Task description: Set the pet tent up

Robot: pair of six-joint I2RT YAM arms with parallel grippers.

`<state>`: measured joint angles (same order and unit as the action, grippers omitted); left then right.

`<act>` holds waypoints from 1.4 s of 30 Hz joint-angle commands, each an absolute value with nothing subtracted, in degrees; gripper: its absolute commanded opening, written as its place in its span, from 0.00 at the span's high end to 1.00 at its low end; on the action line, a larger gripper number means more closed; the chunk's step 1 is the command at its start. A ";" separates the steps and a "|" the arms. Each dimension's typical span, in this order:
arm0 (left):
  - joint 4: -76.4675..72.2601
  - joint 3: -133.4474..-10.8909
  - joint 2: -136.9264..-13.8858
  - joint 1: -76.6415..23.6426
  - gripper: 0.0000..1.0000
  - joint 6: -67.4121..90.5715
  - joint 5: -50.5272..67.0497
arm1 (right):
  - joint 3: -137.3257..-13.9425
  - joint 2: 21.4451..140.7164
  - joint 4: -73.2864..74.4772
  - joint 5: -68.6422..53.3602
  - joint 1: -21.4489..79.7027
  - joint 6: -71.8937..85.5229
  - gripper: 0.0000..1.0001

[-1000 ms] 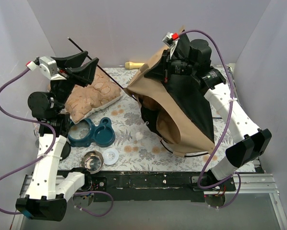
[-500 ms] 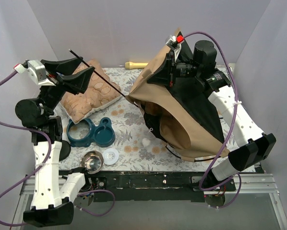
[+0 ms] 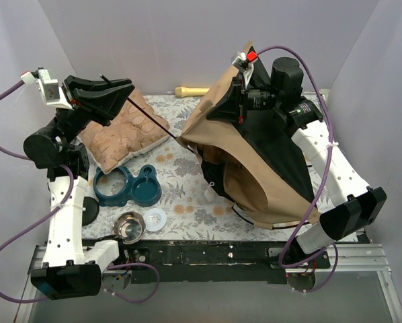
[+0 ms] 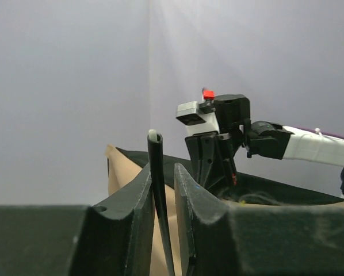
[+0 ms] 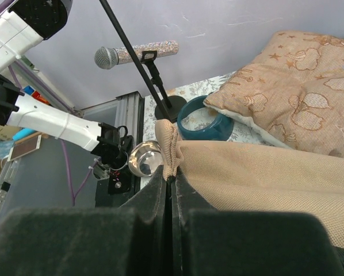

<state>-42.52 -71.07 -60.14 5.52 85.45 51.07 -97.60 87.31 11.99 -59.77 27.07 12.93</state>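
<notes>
The pet tent [image 3: 255, 185] is a tan fabric shell with a black mesh panel [image 3: 275, 145], lying half raised at the right of the table. A thin black pole [image 3: 150, 116] runs from the tent's left edge up to my left gripper [image 3: 124, 93]. That gripper is closing on the pole near its tip. In the left wrist view the pole [image 4: 156, 167] stands upright in my left gripper [image 4: 161, 190], between its fingers. My right gripper [image 3: 238, 101] is shut on the tent's top edge and holds it up. In the right wrist view a bunched fold of tan fabric [image 5: 167, 144] is pinched in the right gripper [image 5: 171, 185].
A puffy beige patterned cushion [image 3: 124, 131] lies at the back left. A teal double bowl [image 3: 128, 186], a steel bowl [image 3: 129, 226] and a small white dish [image 3: 155, 219] sit near the front left. A yellow object [image 3: 191, 91] lies by the back wall. A microphone [image 5: 134, 53] stands at the left edge.
My left gripper has shifted slightly with the pole. My right gripper has moved slightly sideways with the tent's top edge, and the fabric has spread.
</notes>
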 commanded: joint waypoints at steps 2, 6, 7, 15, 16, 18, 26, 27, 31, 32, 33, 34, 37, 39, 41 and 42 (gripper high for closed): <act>-45.44 -73.83 -58.45 5.89 0.82 88.59 52.56 | -98.35 85.78 9.49 -62.23 27.07 13.45 0.99; -45.44 -74.62 -58.71 5.89 0.99 88.51 53.00 | -99.14 86.40 9.05 -62.40 27.07 13.71 0.99; -45.27 -74.45 -58.62 5.89 1.00 88.42 52.74 | -99.31 86.57 8.88 -62.58 27.07 13.88 0.99; -40.71 -74.44 -60.37 5.10 1.00 90.26 60.18 | -100.72 87.62 8.53 -62.84 27.77 13.71 0.99; -37.13 -75.66 -61.42 4.66 1.00 89.65 62.29 | -101.07 87.89 8.53 -62.75 28.38 13.45 0.99; -26.17 -79.08 -63.19 3.78 1.00 85.19 65.47 | -102.56 88.77 8.87 -62.58 29.87 12.05 0.99; 11.12 -86.74 -66.97 -4.91 1.00 59.81 65.22 | -107.13 91.84 4.40 -61.09 33.13 14.40 0.99; 14.90 -87.10 -67.32 -6.75 1.00 57.24 63.56 | -107.83 92.37 3.87 -60.82 33.31 14.76 0.99; 22.92 -85.61 -67.06 -9.67 1.00 51.16 60.91 | -110.30 93.51 3.96 -60.03 34.01 14.41 0.99; 25.98 -85.69 -67.23 -9.93 1.00 48.80 60.82 | -110.39 93.43 3.96 -59.94 34.01 14.24 0.99; 28.89 -86.04 -67.50 -10.45 1.00 46.78 60.56 | -110.56 93.43 4.13 -59.77 34.10 14.15 0.99; 31.70 -85.87 -67.59 -10.98 1.00 44.67 60.38 | -110.83 93.34 4.39 -59.50 34.01 13.89 0.99; 38.30 -84.99 -67.59 -12.74 1.00 39.83 60.64 | -110.83 92.99 4.31 -59.15 34.10 13.71 0.99; 41.03 -83.77 -67.41 -14.67 1.00 38.32 60.91 | -110.57 92.99 3.96 -59.06 34.28 13.62 0.99; 42.53 -82.28 -67.59 -16.95 1.00 38.06 61.26 | -110.48 93.08 3.61 -59.32 34.45 13.80 0.99; 43.41 -81.66 -67.67 -17.83 1.00 37.53 61.17 | -110.57 93.16 3.43 -59.50 34.63 14.06 0.99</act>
